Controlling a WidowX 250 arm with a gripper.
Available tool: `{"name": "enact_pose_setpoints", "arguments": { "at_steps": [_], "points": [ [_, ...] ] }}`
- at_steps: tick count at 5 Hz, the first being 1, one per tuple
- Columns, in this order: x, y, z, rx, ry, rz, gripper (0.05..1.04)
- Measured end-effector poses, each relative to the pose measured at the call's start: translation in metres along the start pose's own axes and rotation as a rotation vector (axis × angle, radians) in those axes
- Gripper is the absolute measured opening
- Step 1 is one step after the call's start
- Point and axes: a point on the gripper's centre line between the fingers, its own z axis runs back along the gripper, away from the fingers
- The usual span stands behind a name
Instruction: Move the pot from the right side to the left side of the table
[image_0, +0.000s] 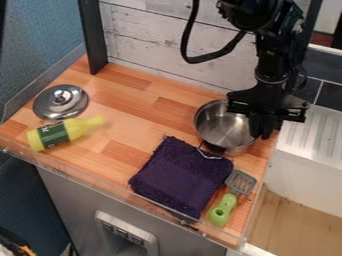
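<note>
Camera view: the pot (220, 126) sits on the right of the bench (137, 125), by the towel (180, 175), the gripper (262, 131) at its rim, whether clenched or released I cannot tell

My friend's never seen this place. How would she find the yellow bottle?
Start with the wooden counter and look at its left part. Right by a shiny, round metal lid, the bottle lies on its side. Unlike the silvery lid, it's yellow with a dark green label.
</note>
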Motion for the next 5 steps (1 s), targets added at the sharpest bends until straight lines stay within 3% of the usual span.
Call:
{"name": "enact_pose_setpoints", "arguments": {
  "at_steps": [2, 4, 5],
  "points": [
    [0.004, 0.03, 0.008, 0.082, -0.003, 0.039, 0.079],
    [0.026, 0.082, 0.062, 0.139, -0.046, -0.014, 0.055],
    [0.038, 0.123, 0.074, 0.186, -0.057, 0.004, 0.055]
  ]
}}
